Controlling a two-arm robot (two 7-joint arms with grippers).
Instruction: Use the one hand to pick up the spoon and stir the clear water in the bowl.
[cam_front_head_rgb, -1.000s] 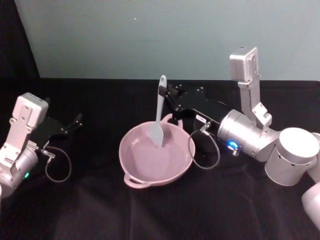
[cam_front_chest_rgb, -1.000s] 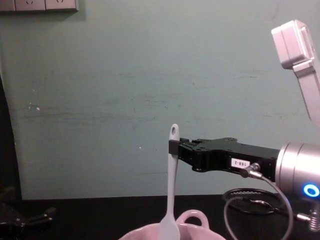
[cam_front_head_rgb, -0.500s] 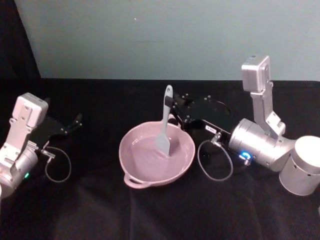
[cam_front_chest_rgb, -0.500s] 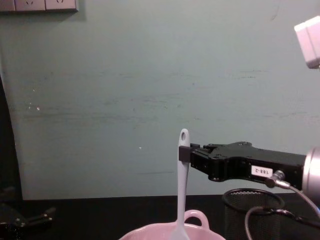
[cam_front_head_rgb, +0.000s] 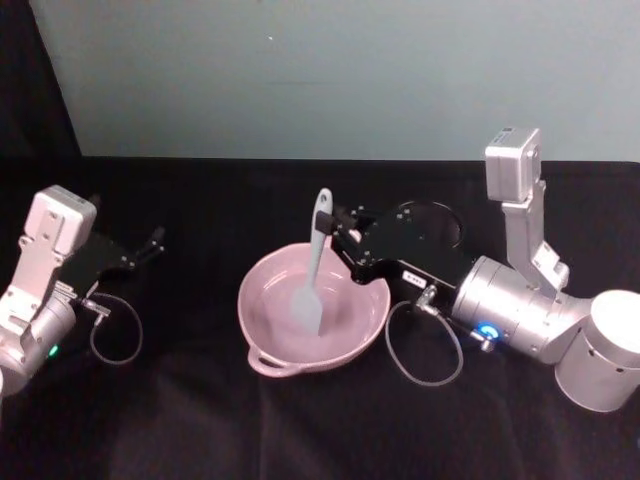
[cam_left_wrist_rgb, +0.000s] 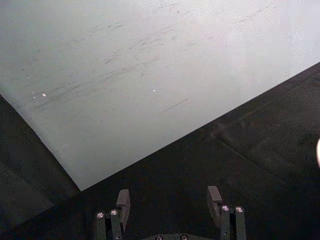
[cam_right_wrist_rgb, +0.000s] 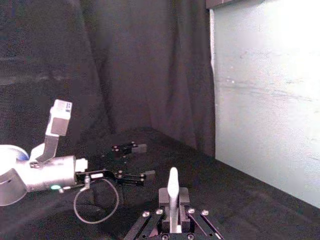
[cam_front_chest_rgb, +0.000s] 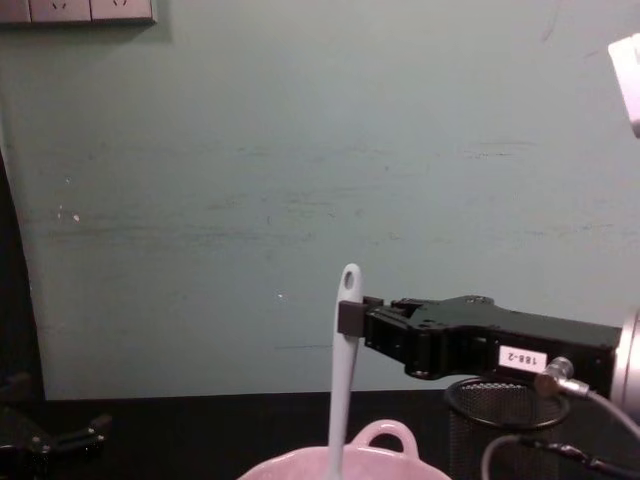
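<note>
The right tool (cam_front_head_rgb: 335, 232) is clamped on the spoon (cam_front_head_rgb: 315, 265) high on its handle. It holds the spoon nearly upright, blade down inside the pink bowl (cam_front_head_rgb: 262, 290) at the middle of the black desk (cam_front_head_rgb: 200, 420). From above, the blade lies over the bowl's centre — whether it touches the bottom I cannot tell. The chest view adds the side picture: the handle's tip, with its oval hole, stands just above the gripping fingers. There a black mesh cup (cam_front_chest_rgb: 500, 415) stands below the tool's body, beside the bowl's loop handle. A grey cable loop (cam_front_head_rgb: 420, 345) hangs from the right wrist near the bowl's rim. The left tool (cam_front_head_rgb: 150, 243) rests well apart at the desk's left side, fingers (cam_left_wrist_rgb: 123, 199) spread wide — its wrist view faces the pale wall (cam_left_wrist_rgb: 125, 60).
</note>
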